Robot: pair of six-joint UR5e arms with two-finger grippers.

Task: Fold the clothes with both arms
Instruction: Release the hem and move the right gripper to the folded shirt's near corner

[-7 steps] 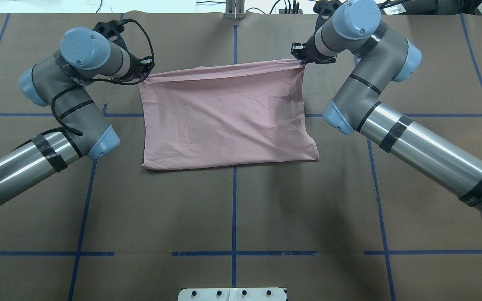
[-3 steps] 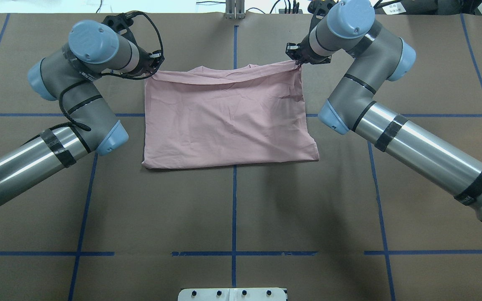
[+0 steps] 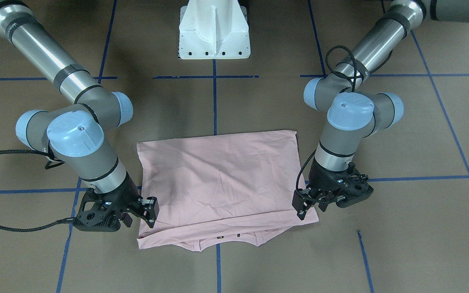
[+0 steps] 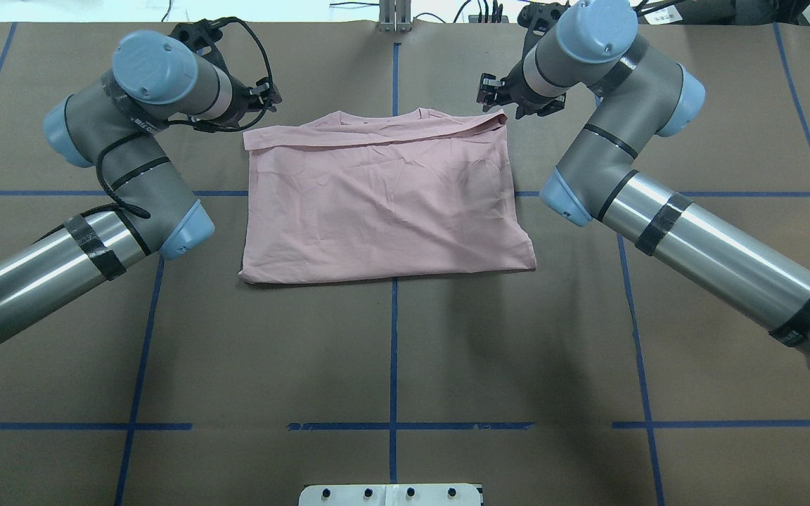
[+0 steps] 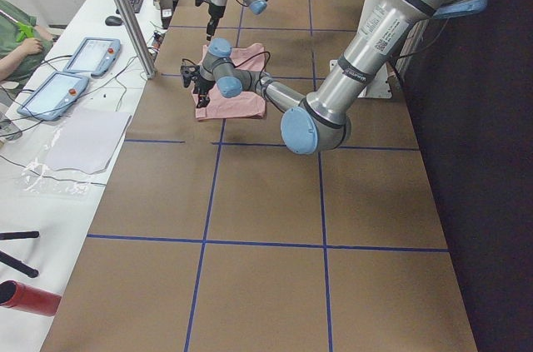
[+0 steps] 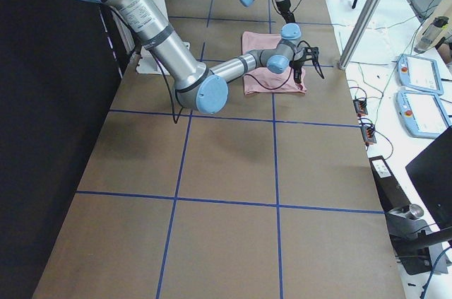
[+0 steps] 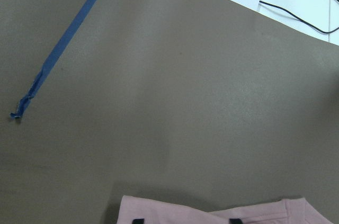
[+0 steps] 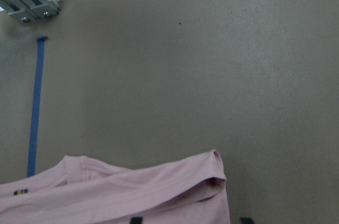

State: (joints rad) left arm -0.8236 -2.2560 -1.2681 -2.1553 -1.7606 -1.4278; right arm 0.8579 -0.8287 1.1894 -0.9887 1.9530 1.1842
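Folded pink shirt (image 4: pixel 384 204) flat on counter (image 4: pixel 391 351), far edge doubled over. Both left jaws and right jaws spread open, empty, hovering at shirt's far corners.

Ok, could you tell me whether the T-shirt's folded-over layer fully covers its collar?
No, the collar pokes out beyond the pink T-shirt's upper layer at its far edge.

The pale pink T-shirt (image 4: pixel 384 204) lies flat, folded to a rectangle, plain side up, straight out from the white base (image 4: pixel 391 494). Its far edge is turned over, with the collar showing beyond. The left gripper (image 3: pixel 310 206) and right gripper (image 3: pixel 141 213) stand spread open at its far corners.
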